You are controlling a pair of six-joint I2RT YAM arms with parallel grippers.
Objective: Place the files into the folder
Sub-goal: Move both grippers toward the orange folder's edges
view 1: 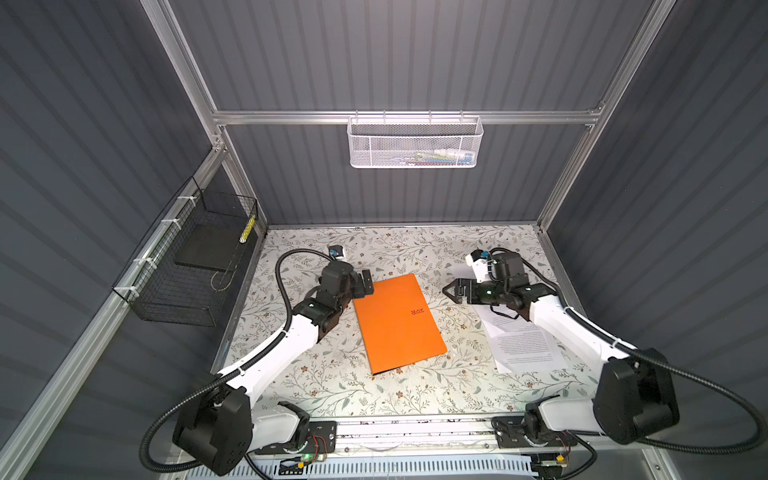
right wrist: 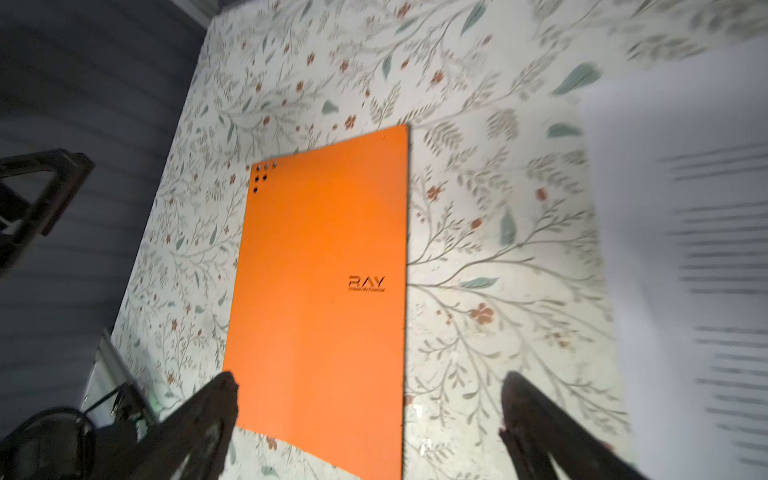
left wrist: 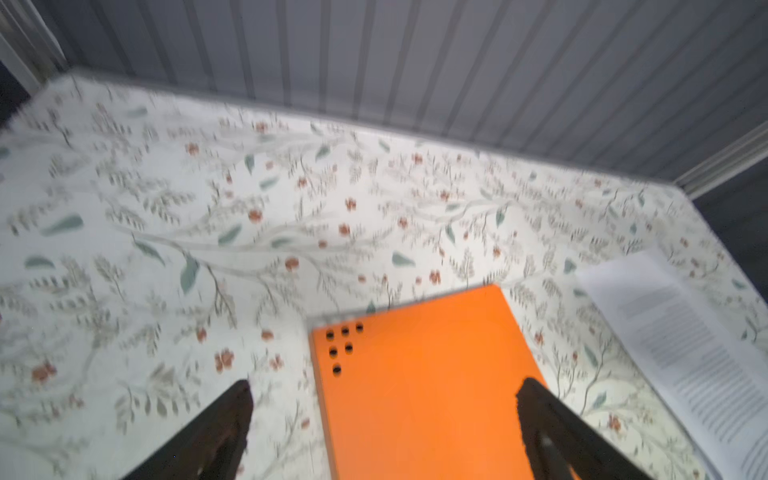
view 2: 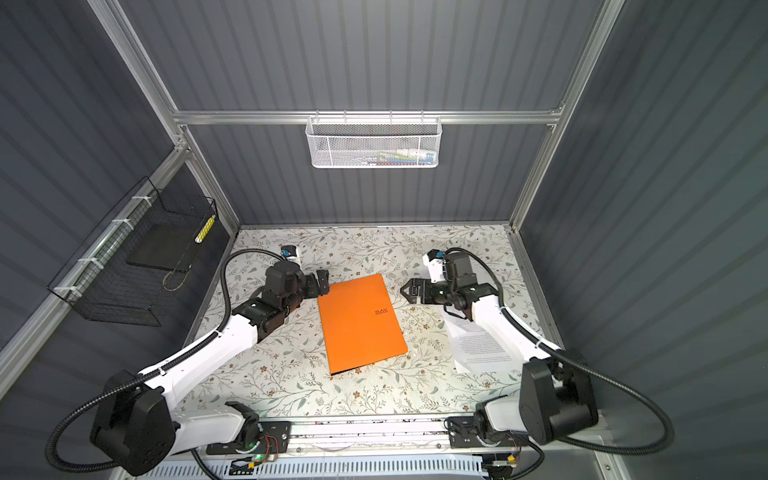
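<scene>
A: Nearest us bulge the smooth black elbow housings of the left arm (view 1: 212, 432) and the right arm (view 1: 636, 399). White shells and ribbed black cable hoses run from them.

B: Where is the folder?

A: The folder (view 1: 399, 322) lies closed and flat in the middle of the surface (view 1: 332, 390), orange cover up, turned a little askew. It is a stiff matte rectangle with crisp corners. The surface under it is a pale sheet printed with leafy twigs and small rust flowers.

B: Any marks on the cover?

A: A small dark logo (right wrist: 366, 282) near one long edge, and six round dots (left wrist: 343, 345) in a stepped triangle at one corner.

B: The grippers?

A: The left gripper (view 1: 365, 286) sits at the folder's far left corner with its jaws spread wide. In the left wrist view one dark finger stands over the surface and the other over the cover. I cannot tell if it touches. The right gripper (view 1: 451, 291) is released too. It holds nothing and is just beside the far right corner, apart from the folder.

B: And the files?

A: The files (view 1: 525, 345) are thin white sheets with fine black lines of print, slightly fanned. They lie flat to the right of the folder, partly under the right arm, with a strip of surface between.

B: Anything on the walls?

A: A white mesh basket (view 1: 414, 143) hangs on the back rail, and a black wire basket (view 1: 187, 266) on the left side.
</scene>
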